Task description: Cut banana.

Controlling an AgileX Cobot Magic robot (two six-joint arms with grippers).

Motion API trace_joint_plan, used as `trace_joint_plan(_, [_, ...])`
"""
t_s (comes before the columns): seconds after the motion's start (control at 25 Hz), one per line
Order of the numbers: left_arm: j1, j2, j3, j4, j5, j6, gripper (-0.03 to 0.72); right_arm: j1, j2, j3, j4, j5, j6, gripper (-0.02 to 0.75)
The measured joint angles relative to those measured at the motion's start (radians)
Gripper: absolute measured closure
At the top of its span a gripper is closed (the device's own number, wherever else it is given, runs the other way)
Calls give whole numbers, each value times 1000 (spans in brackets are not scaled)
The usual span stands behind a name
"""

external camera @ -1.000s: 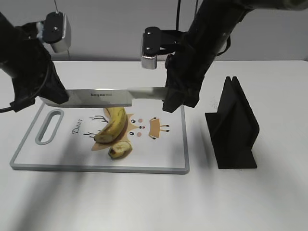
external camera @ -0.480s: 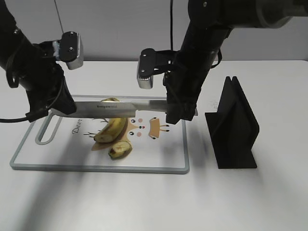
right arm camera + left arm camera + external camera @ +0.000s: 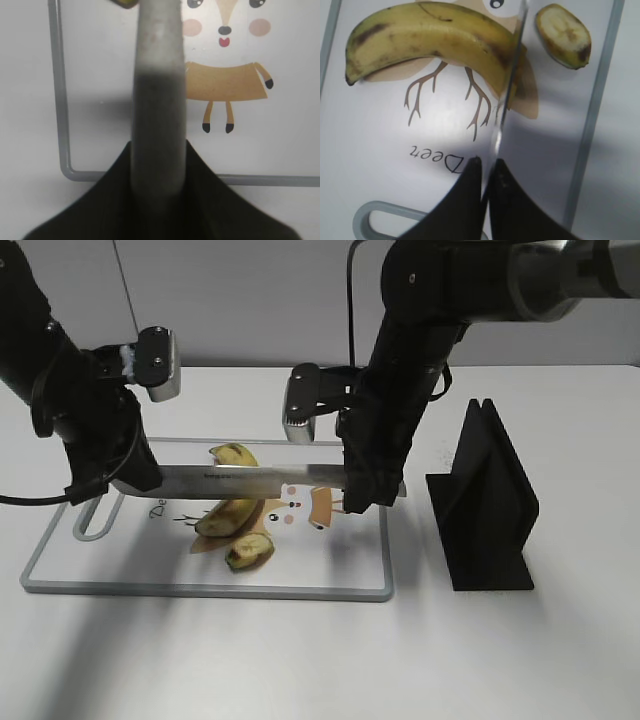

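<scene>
Now your left hand [image 3: 487, 172] and right hand [image 3: 159, 165] each pinch the knife [image 3: 250, 477] across the banana [image 3: 435, 37].

Exterior slanting down, wrists close overhead — shared cutting board [image 3: 360, 585]

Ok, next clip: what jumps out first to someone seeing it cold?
A long knife held level between both arms, the left gripper at the blade tip and the right gripper at the handle. Under it, on the deer-print cutting board, lies the banana beside a cut stub.
</scene>
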State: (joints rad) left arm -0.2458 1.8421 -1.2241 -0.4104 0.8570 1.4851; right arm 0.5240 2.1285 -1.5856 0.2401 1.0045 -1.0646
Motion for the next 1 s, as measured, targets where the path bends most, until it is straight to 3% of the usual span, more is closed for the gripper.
trace_joint_plan(1.0, [0,45,0,-10,-21,0,672,0,29,0,-6,-22,5,577])
